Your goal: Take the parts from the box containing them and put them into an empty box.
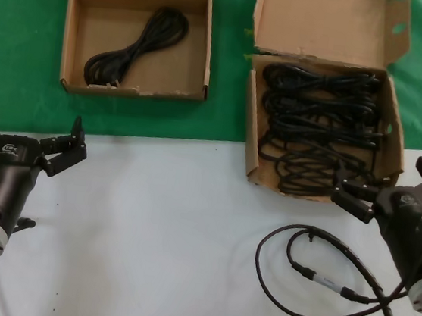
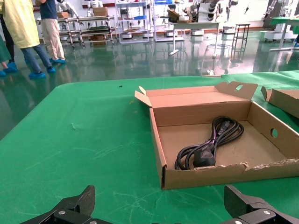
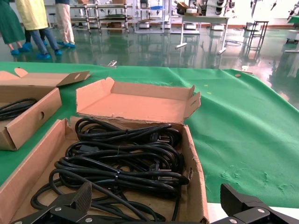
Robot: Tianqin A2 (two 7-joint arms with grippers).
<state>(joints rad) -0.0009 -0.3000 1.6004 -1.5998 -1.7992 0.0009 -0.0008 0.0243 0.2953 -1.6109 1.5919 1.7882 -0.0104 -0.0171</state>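
Hovering wide-open, holding nothing: right gripper (image 1: 397,193) | coiled black power cords (image 1: 318,117) are lying just ahead of its jaws in the bulging brown cardboard box (image 1: 251,143) | judging: descend onto one bundle's middle (avoiding neighbours) | left gripper (image 1: 32,138) is idling open, empty, short of the wide low cardboard box (image 1: 70,47).

Left tool (image 1: 34,138), right tool (image 1: 390,190) (both agape, empty).
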